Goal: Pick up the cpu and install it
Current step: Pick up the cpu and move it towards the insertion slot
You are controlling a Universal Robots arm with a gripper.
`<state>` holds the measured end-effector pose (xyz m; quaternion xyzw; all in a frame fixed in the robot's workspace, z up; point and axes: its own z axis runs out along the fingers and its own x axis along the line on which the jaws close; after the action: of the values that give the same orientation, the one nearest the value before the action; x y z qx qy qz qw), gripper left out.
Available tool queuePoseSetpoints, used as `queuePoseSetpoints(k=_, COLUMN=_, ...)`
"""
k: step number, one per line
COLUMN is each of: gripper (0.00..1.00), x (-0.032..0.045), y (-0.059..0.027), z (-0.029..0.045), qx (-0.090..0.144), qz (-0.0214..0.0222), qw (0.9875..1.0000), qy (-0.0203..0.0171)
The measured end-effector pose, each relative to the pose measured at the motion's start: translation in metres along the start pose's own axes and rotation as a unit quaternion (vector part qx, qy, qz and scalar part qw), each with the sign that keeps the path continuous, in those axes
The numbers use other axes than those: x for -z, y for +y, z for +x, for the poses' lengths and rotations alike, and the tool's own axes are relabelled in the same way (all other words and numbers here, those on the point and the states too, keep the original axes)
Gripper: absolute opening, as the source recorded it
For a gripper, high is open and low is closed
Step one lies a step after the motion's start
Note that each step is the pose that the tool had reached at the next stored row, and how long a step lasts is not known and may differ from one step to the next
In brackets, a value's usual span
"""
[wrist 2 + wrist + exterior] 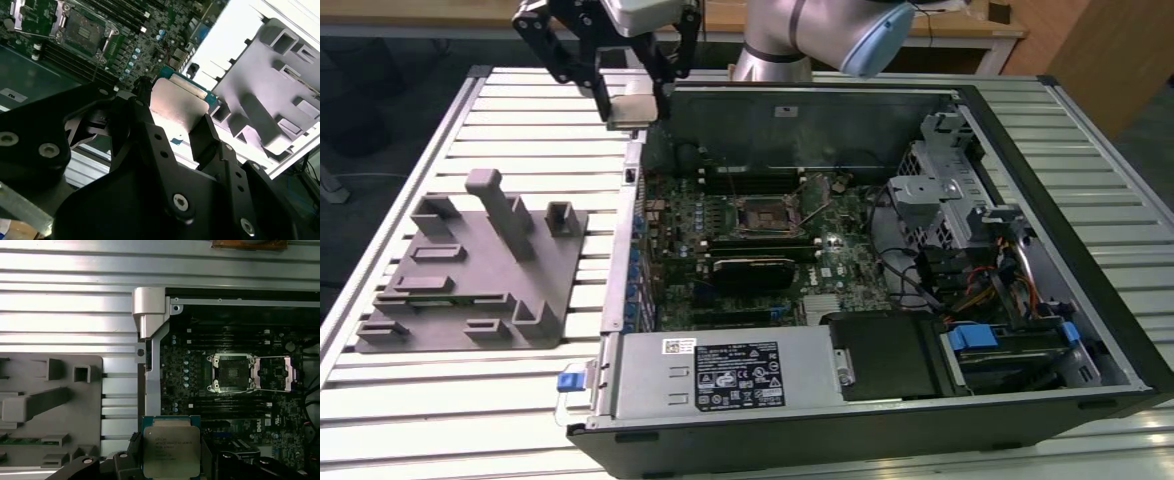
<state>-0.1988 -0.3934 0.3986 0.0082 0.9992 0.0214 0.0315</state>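
**A:** Which step is this?

**B:** The carry, I'd say. The tool (631,100) is clamped on the cpu (630,112), a finger on each of two opposite edges, and the chip hangs clear of the slatted surface (520,120).

**A:** Where exactly?

**B:** In the exterior view it is above the far corner of the computer case (854,125), on the exterior view's left, roughly over the case wall. In the first wrist view its metal top faces the camera. The grey plastic block (75,420) lies to one side of it and the motherboard to the other.

**A:** And the socket?

**B:** The socket (234,373) sits mid-board between the memory slots, well apart from the chip. It looks open, with its retaining frame swung aside, though I can't make out the contacts.

**A:** So what does seating it call for?

**B:** As I judge it, the chip must be over the socket, flat, with its edges square to the frame, and go down gently with no sliding. A tilted corner could harm the contacts. The orientation marks are too small to tell, so alignment is the delicate part.
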Motion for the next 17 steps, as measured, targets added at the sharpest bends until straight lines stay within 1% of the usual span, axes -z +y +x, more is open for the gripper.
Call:
queuePoseSetpoints(k=3, gripper=0.55, x=-0.0009, y=0.0001, z=-0.0073, qx=0.000, qz=0.0000, qw=1.0000, qy=0.0001)
queuePoseSetpoints(k=6, gripper=0.55, x=-0.0036, y=0.0003, z=-0.0192, qx=0.000, qz=0.0001, qw=1.0000, qy=0.0010)
queuePoseSetpoints(k=8, gripper=0.55, x=-0.0063, y=0.0003, z=-0.0270, qx=0.000, qz=0.0000, qw=1.0000, qy=0.0016)
queuePoseSetpoints(k=11, gripper=0.55, x=-0.0108, y=0.0002, z=-0.0366, qx=0.000, qz=0.0001, qw=1.0000, qy=0.0023)
queuePoseSetpoints(k=12, gripper=0.55, x=-0.0132, y=0.0002, z=-0.0407, qx=0.000, qz=0.0001, qw=1.0000, qy=0.0025)
queuePoseSetpoints(k=15, gripper=0.55, x=-0.0178, y=0.0002, z=-0.0496, qx=0.000, qz=0.0001, qw=1.0000, qy=0.0030)
queuePoseSetpoints(k=17, gripper=0.55, x=-0.0213, y=0.0001, z=-0.0543, qx=0.000, qz=0.0001, qw=1.0000, qy=0.0032)
